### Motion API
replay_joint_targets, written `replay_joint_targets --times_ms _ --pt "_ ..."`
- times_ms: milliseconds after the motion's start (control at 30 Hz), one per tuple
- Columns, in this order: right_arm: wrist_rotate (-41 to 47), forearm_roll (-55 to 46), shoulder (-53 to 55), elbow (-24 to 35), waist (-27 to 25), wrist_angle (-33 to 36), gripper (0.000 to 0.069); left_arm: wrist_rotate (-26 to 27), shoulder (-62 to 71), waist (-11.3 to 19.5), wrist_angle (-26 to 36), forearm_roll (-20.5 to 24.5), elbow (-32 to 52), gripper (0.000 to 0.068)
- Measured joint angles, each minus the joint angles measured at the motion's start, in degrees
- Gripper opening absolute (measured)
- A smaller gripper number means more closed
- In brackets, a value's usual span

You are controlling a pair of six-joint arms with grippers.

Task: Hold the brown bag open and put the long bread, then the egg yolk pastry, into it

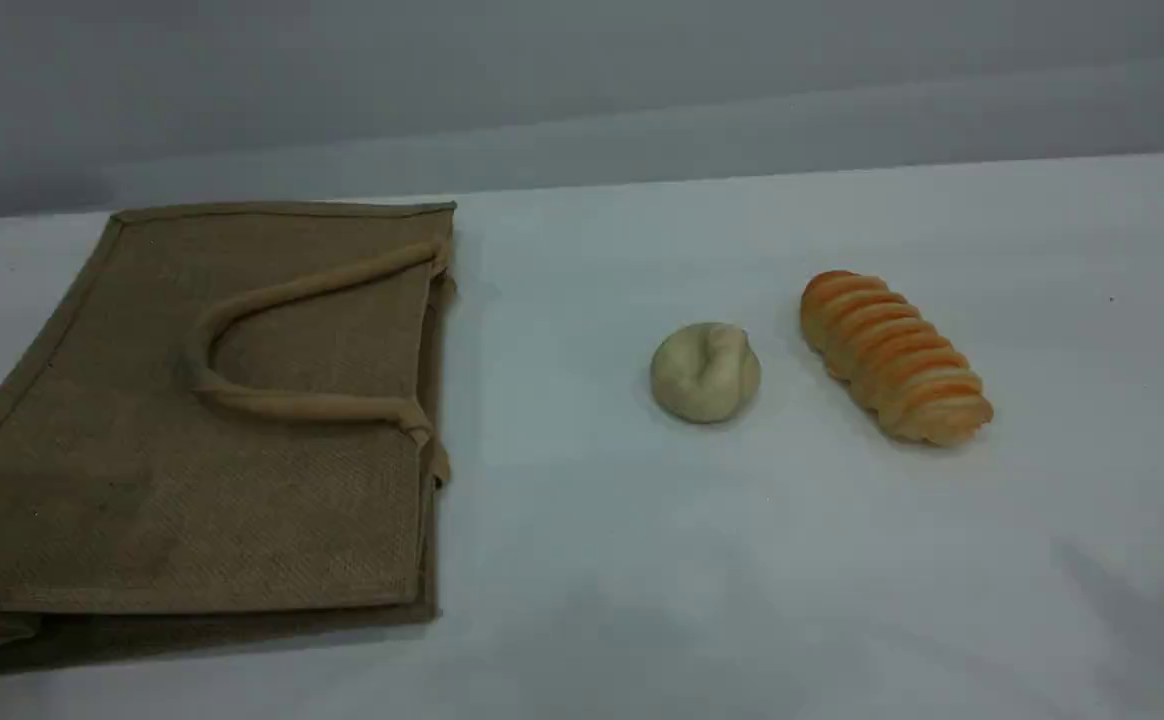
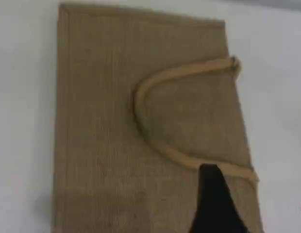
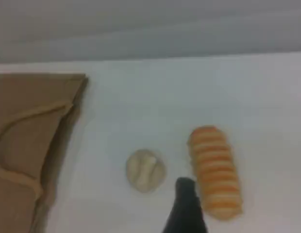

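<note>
Left gripper shows only one dark fingertip at the bottom of its own view, hanging over the brown bag close to the near end of the handle; whether its jaws are wide or narrow cannot be told. Right gripper likewise shows one dark fingertip, above the table between the egg yolk pastry and the long bread; it holds nothing, and its jaws stand wide. Neither arm appears in the scene view. Lying flat on the table's left side, the bag has its mouth edge facing the food and its handle loop folded back on its upper face; the pastry sits right of it, well apart; the bread lies just right of the pastry, not touching it.
</note>
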Motion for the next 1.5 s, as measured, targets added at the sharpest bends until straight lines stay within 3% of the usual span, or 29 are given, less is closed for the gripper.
replay_joint_targets --times_ms 333,767,900,1100,1500 --pt "-15.7 17.4 17.3 -3.3 0.0 0.0 0.0467 -2.1 18.7 0.0 -7.2 -1.0 -1.3 0.0384" --pt "-36.1 37.9 27.8 -3.3 0.0 1.7 0.0467 -3.7 38.0 0.0 -7.1 -0.6 -13.0 0.0384" --pt "-36.8 39.1 28.0 -3.3 0.0 1.7 0.0467 -3.9 43.1 0.0 -4.6 0.7 -16.3 0.0384" --pt "-37.1 39.2 29.2 -3.3 0.0 2.0 0.0467 -9.8 47.0 0.0 -4.4 8.2 -17.8 0.0384" --pt "-40.1 42.7 30.7 -3.3 0.0 2.4 0.0467 -11.0 48.4 0.0 -10.6 8.2 -18.4 0.0384"
